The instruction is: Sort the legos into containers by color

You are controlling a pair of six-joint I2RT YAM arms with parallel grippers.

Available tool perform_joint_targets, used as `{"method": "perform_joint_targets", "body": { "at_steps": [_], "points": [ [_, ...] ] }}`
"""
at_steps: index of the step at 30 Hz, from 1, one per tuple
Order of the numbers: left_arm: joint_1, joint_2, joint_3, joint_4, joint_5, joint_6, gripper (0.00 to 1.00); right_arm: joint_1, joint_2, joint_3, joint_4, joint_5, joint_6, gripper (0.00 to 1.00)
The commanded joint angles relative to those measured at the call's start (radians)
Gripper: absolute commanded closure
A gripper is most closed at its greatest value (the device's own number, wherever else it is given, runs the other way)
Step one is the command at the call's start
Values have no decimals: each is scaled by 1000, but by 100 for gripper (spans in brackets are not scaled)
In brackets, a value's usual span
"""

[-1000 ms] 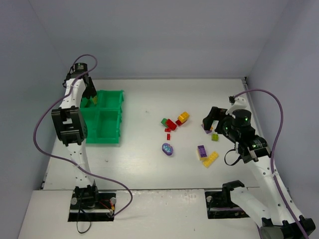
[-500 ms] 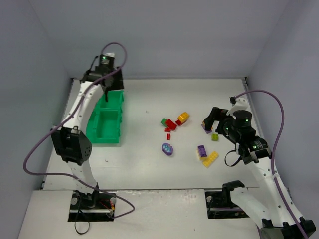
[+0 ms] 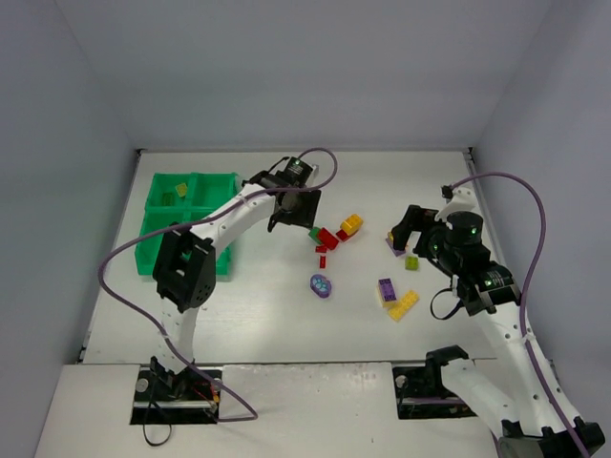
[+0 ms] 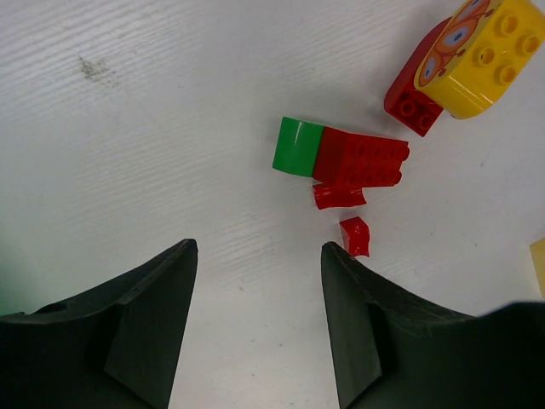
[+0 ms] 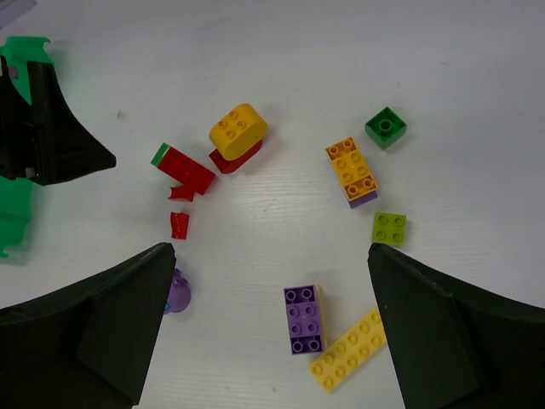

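Two sets of fingers, the right spread wide, the left half open, and both holding nothing. My left gripper [image 4: 257, 256] hangs open over the white table [image 4: 153, 94]. Just ahead of its tips lies a small glossy green plastic brick with a rounded top [image 4: 298, 146], butted against a red studded plastic brick [image 4: 362, 160]; from this angle I cannot tell whether the two are snapped together or merely touching. Two tiny curved red plastic pieces [image 4: 338, 195] lie just beside the red one. Farther on, a rounded yellow plastic brick [image 4: 477, 55] sits on top of a second red brick [image 4: 415, 98]. My right gripper [image 5: 271, 251] is open too, hovering above a purple studded brick [image 5: 304, 319] just beside a long yellow brick [image 5: 349, 349]. An orange brick stacked on a purple one [image 5: 351, 170], a lime square brick [image 5: 389, 227] and a dark green square brick [image 5: 386, 128] lie near by. The bright green four-compartment plastic tray [image 3: 158, 243] stands well apart to the left of the pile, with one small yellowish piece [image 3: 169, 198] in its far-left compartment. I judge these bricks light, rigid and slick, so I would close on the flat side walls rather than the studs or the rounded top, where the pads could skid. The tiny red bits look likeliest to squirt out of a pinch.
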Motion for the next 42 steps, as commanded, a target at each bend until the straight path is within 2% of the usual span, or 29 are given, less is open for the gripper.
{"method": "perform_joint_targets", "body": {
  "at_steps": [1,4,9,15,16,19,26,34,42],
  "points": [
    [-28,-59,40,48,27,-39,46,-2,3,10,33,89,18,8],
    [-29,-83,15,54,25,-61,46,-13,96,27,27,197,49,12],
    [-29,-186,-66,59,-4,-61,45,-67,340,114,28,177,72,15],
    [-29,-341,-219,85,-55,-58,32,-133,509,190,23,191,106,15],
    [-29,-373,-241,90,-59,-58,28,-145,532,191,22,192,116,16],
    [-29,-437,-322,116,-64,-55,23,-147,558,162,19,195,130,16],
    [-29,-542,-433,137,-110,-46,23,-150,567,7,31,179,176,24],
    [-28,-582,-451,120,-128,-21,23,-168,644,-27,102,125,169,24],
    [-28,-625,-483,102,-153,-1,23,-167,735,-31,151,114,147,37]
  ]
}}
